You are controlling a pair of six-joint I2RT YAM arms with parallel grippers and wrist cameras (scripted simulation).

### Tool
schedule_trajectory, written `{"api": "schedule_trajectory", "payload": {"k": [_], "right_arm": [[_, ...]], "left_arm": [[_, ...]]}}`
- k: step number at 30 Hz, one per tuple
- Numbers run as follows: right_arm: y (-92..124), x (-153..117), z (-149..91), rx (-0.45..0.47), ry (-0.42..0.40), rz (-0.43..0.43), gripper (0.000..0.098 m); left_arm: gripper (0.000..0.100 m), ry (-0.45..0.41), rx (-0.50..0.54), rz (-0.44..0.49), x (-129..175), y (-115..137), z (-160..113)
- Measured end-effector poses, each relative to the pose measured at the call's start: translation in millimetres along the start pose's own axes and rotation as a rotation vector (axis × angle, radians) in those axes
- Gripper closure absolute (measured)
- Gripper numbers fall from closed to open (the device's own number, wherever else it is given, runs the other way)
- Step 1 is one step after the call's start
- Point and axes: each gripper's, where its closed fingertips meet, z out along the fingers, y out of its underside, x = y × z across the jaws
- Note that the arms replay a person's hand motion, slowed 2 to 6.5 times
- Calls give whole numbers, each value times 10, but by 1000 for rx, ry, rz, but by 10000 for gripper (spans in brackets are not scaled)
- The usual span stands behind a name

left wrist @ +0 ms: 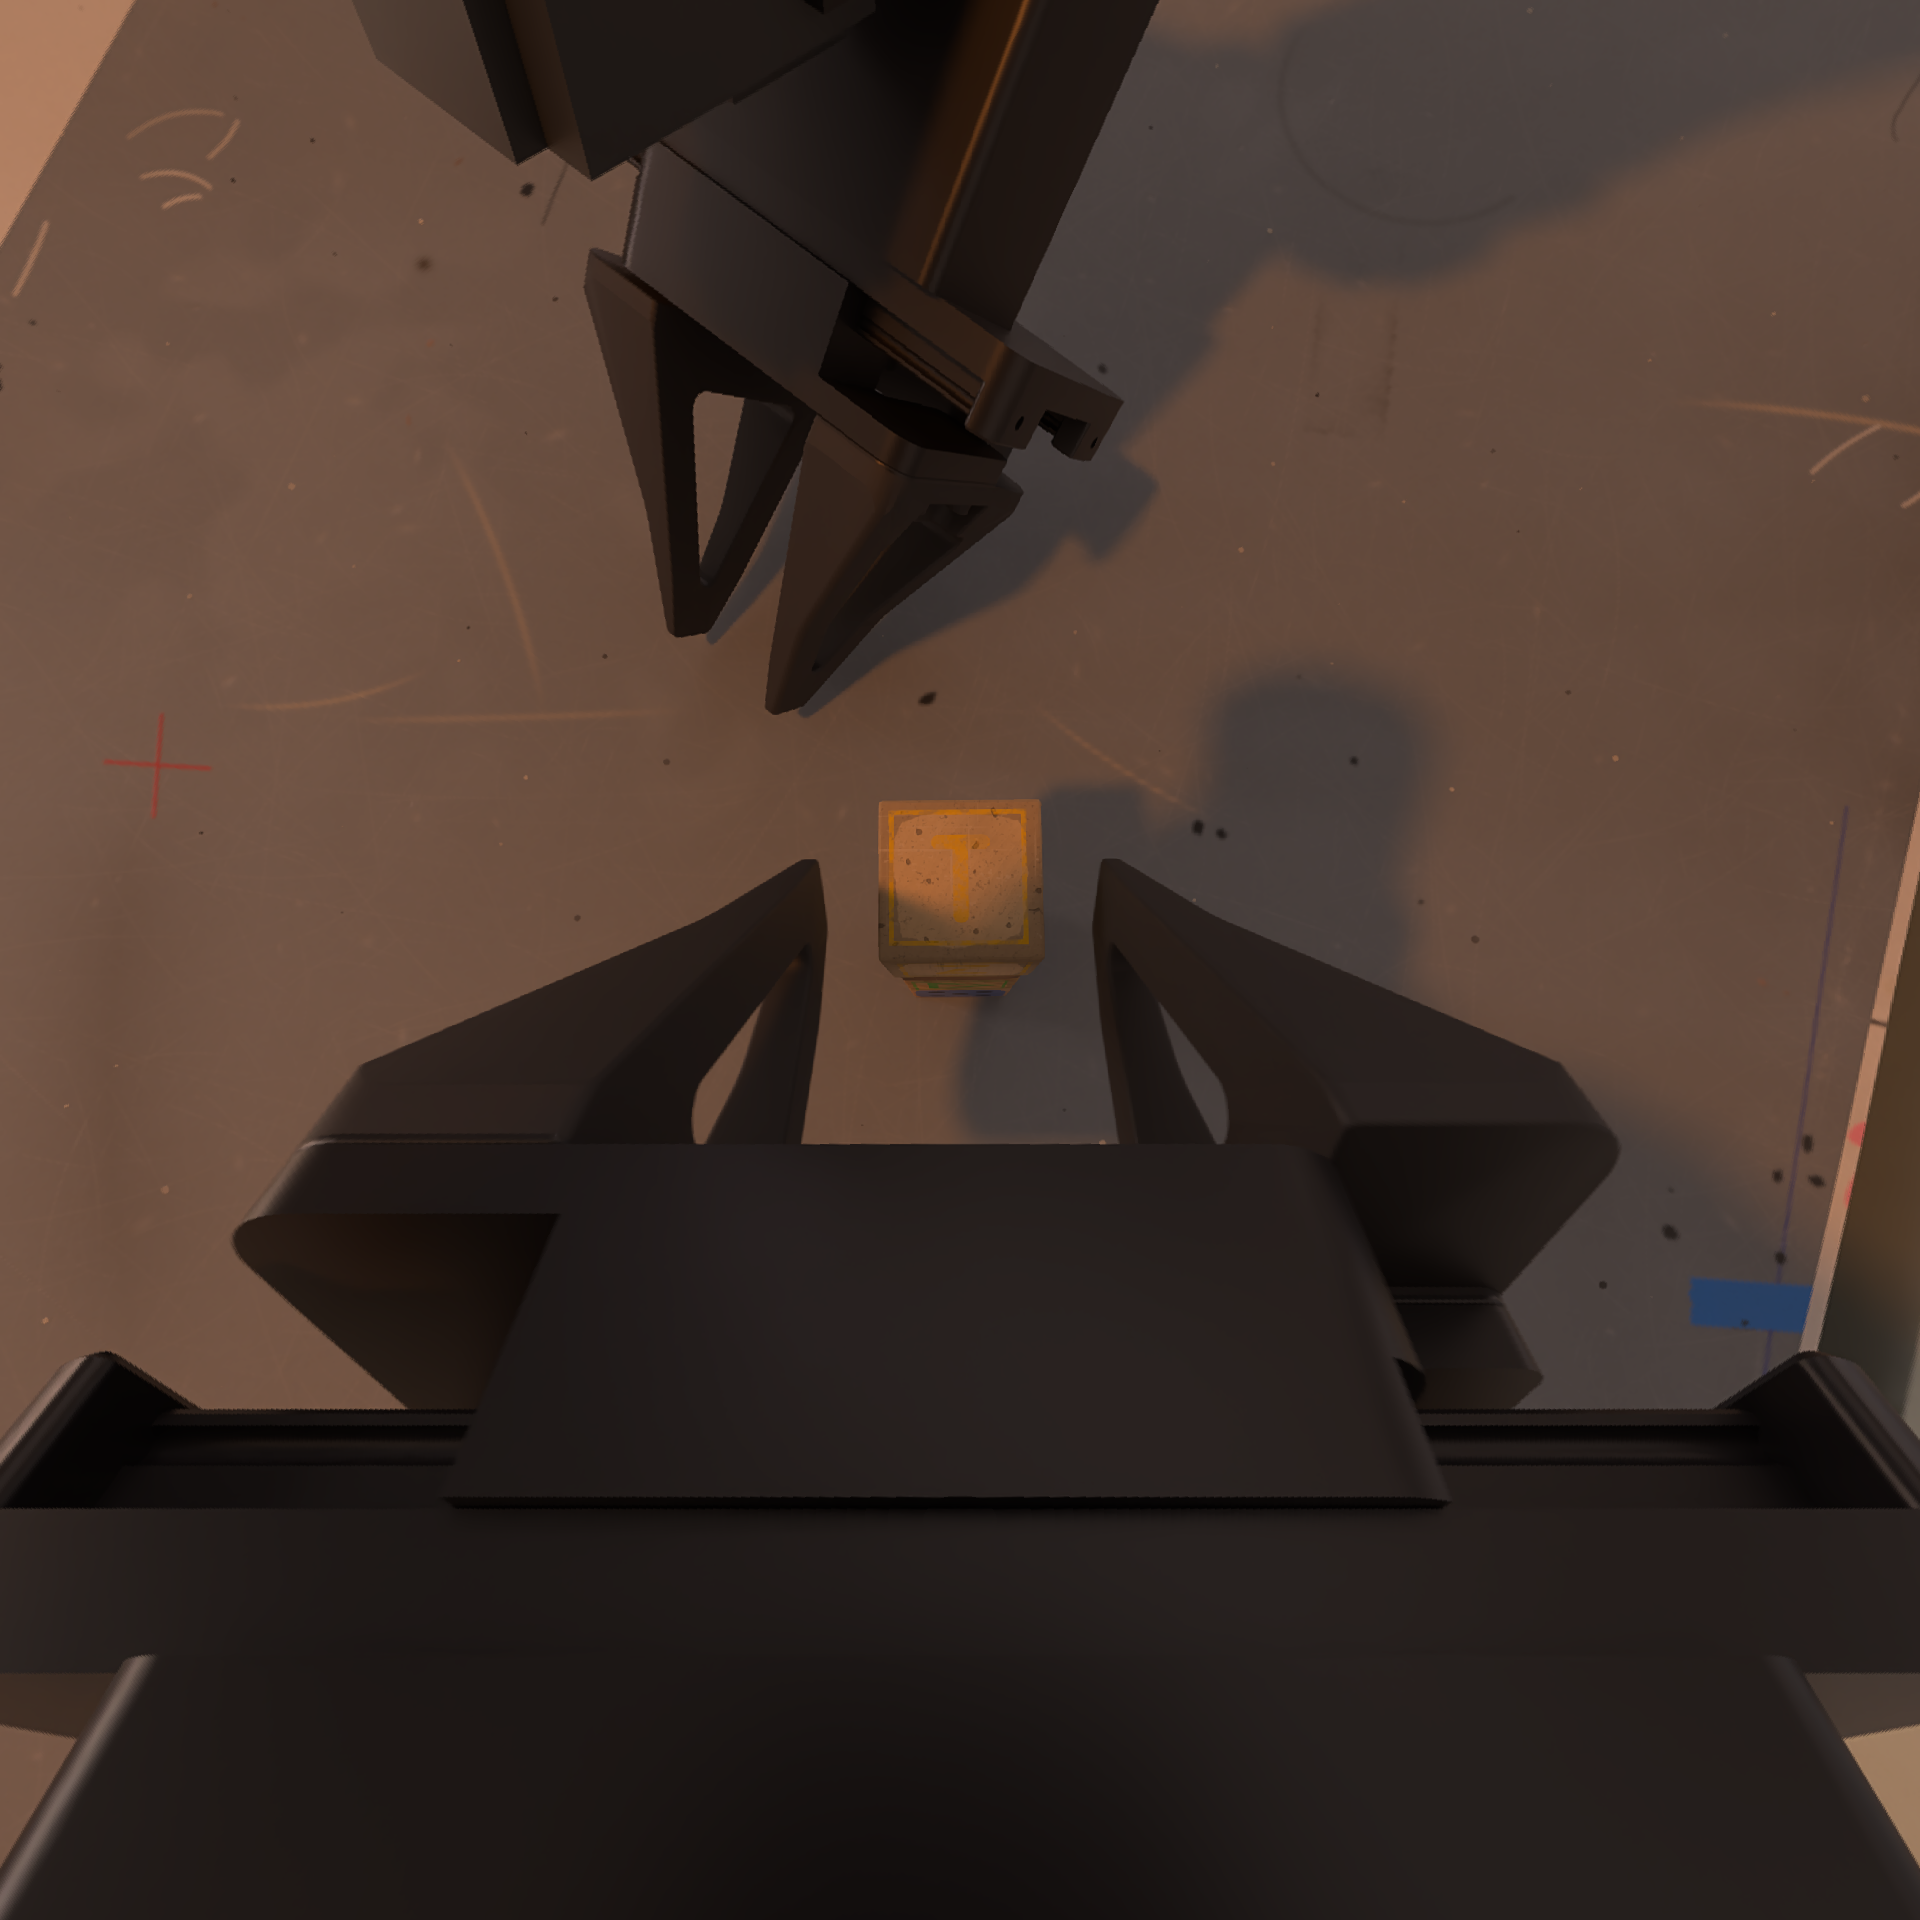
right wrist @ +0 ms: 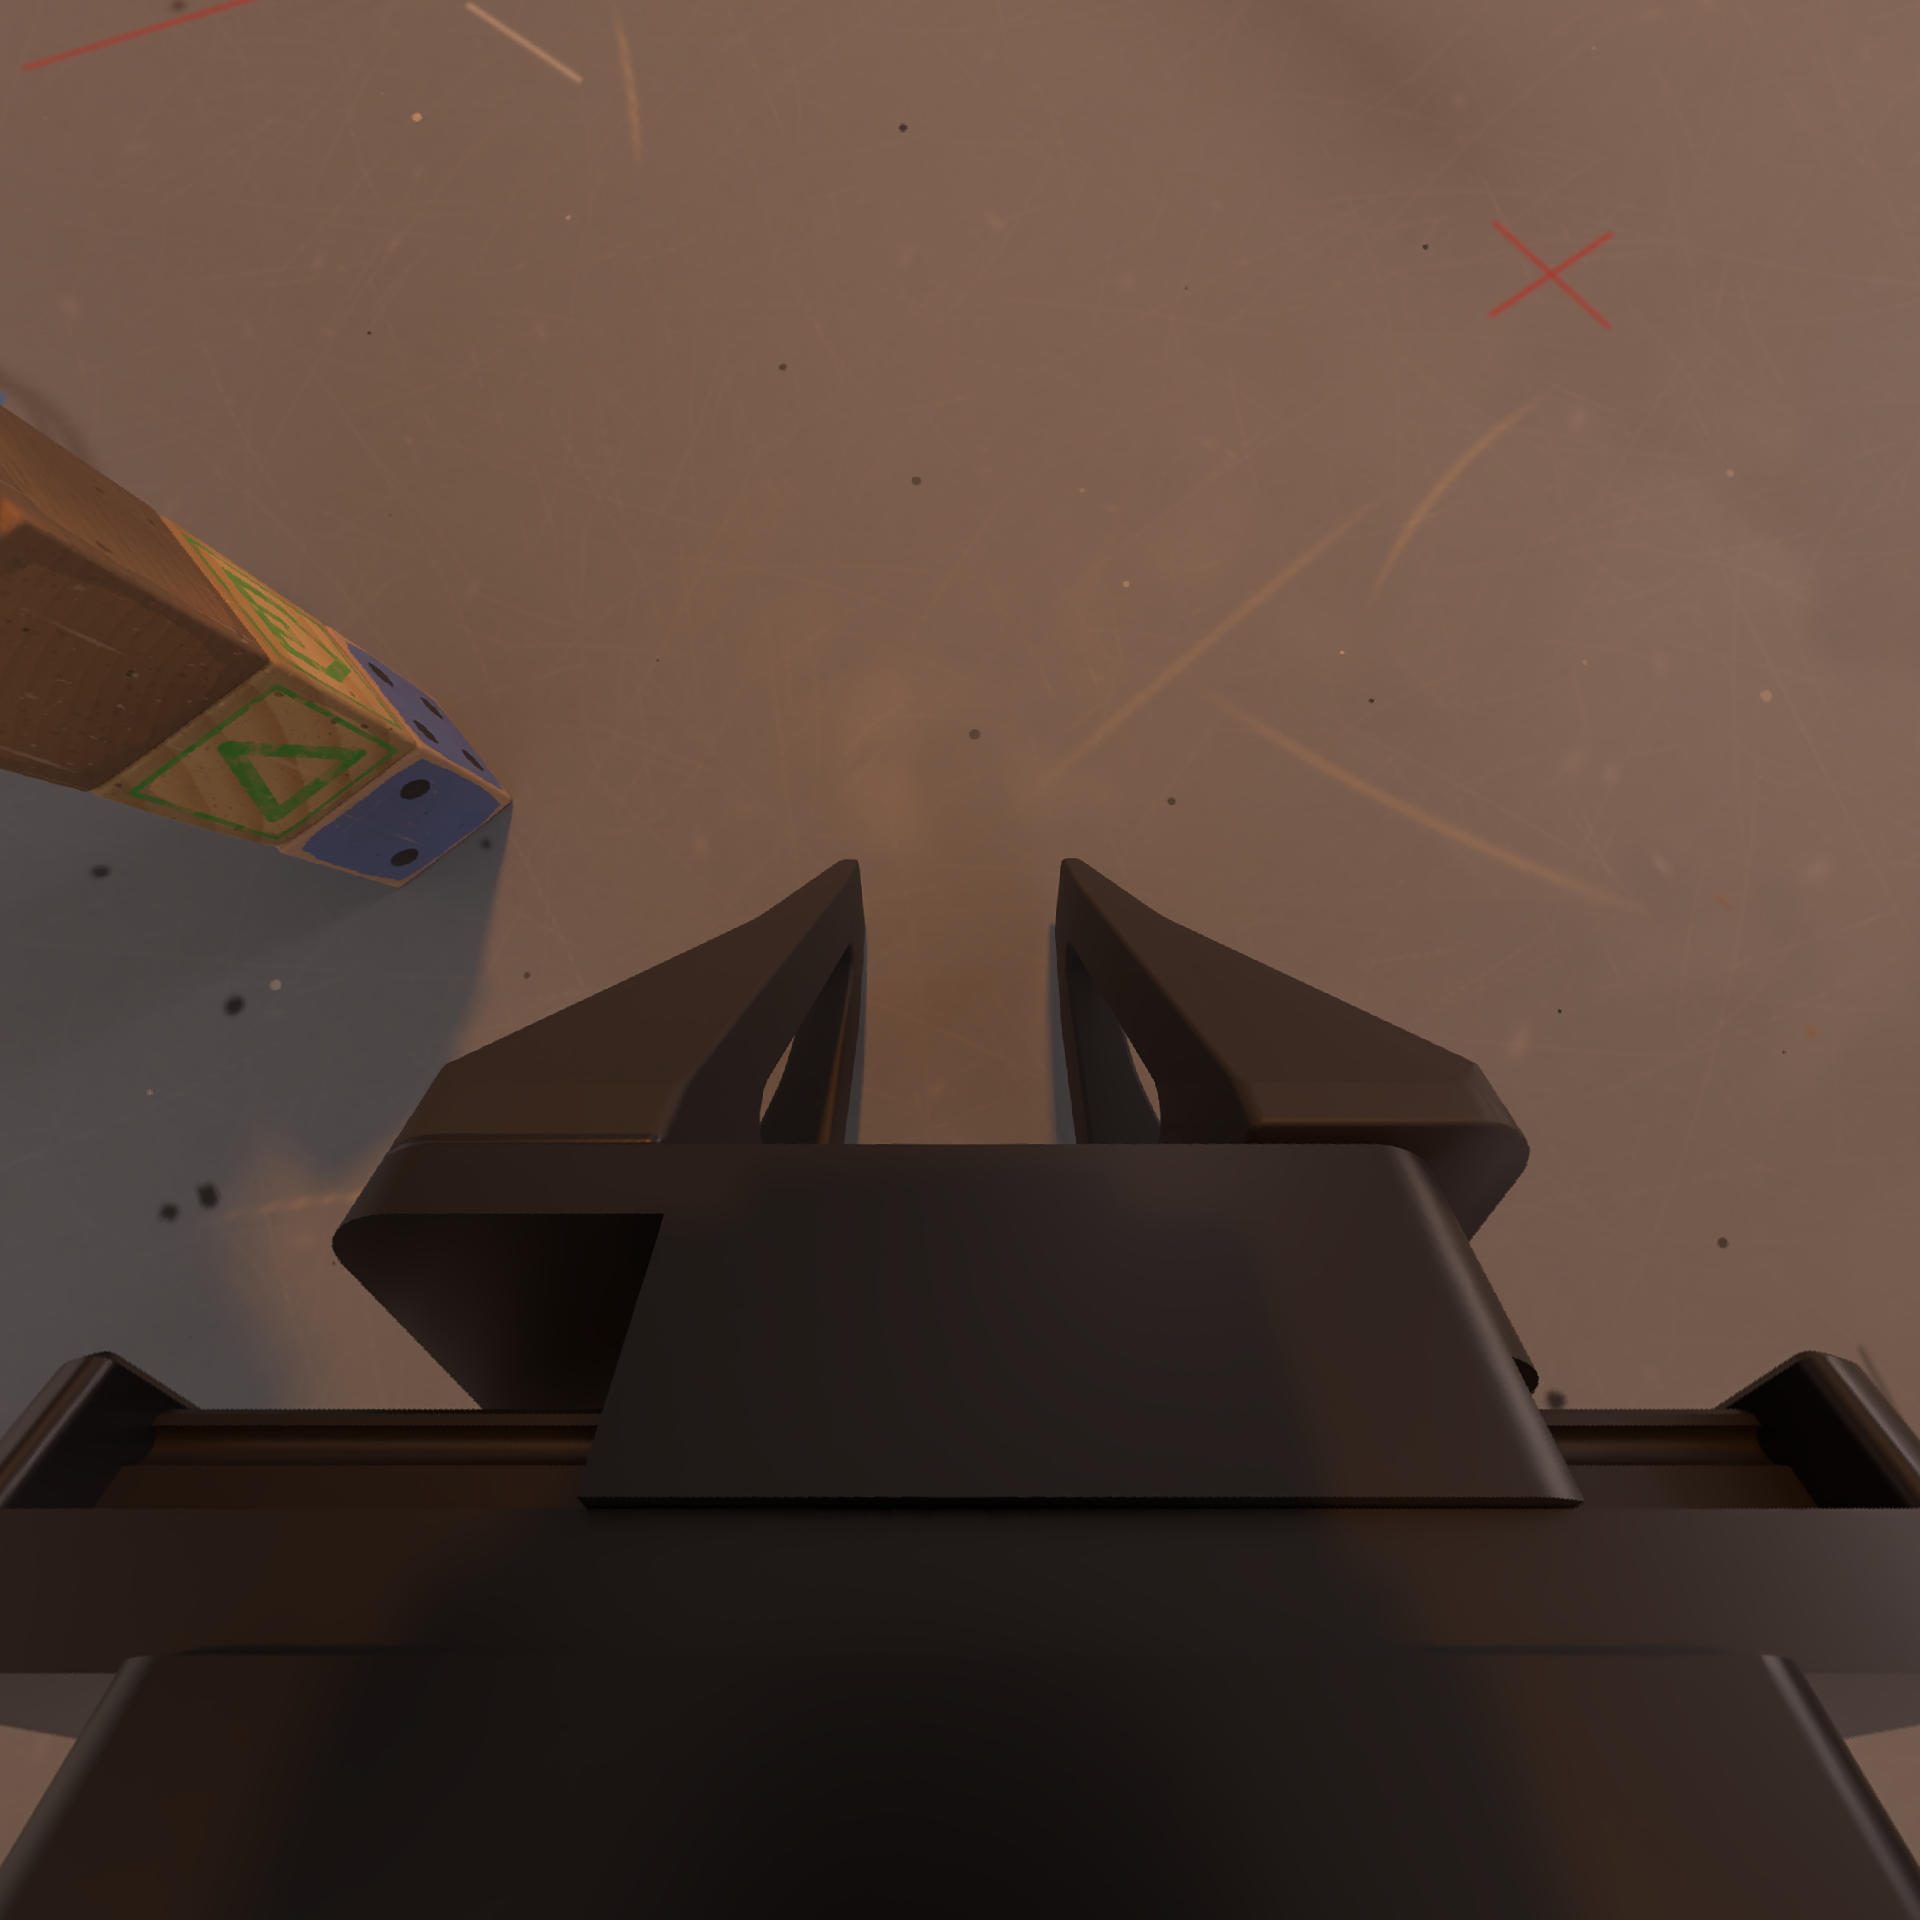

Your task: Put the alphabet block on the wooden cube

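a: looking straight down from the left wrist, i see a stack standing on the tabletop [left wrist: 364, 499]. its top face sits squarely between the fingers of the left tool [left wrist: 958, 862], which are spread wider than the stack and touch nothing.

b: what is in the stack?

a: from the right wrist it shows at the left edge as a column of four, its top cut off: a blue cube with black dots [right wrist: 410, 800] at the bottom on the tabletop [right wrist: 1143, 468], an alphabet block [right wrist: 260, 769] with green markings on it, a dark wooden cube [right wrist: 94, 655] above that, and the alphabet block with an orange letter on top.

b: so which way does it point?

a: the long axis of the column runs upright from the tabletop, toward the left wrist camera, so in that view only the top face [left wrist: 958, 881] with an orange mark and a sliver of the block below it show. the faces look lined up, with no twist between the cubes that i can make out.

b: and the right tool?

a: the right tool [right wrist: 958, 868] is partly open, a narrow gap between its fingers, with nothing in it. it hangs over bare tabletop, beside the stack and apart from it. in the left wrist view it [left wrist: 732, 665] shows beyond the stack, fingers pointing down.
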Motion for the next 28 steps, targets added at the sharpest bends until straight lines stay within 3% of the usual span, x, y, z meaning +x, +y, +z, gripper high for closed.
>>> {"api": "schedule_trajectory", "payload": {"k": [11, 21, 28], "right_arm": [[0, 0, 0, 0, 0, 0, 663], [0, 0, 0, 0, 0, 0, 664], [2, -10, 4, -1, -2, -4, 661]], "left_arm": [[376, -13, 55, -28, -49, -58, -83], [341, -85, 189, -120, -296, -154, -251], [333, -116, 192, -194, -452, -22, -266]]}}
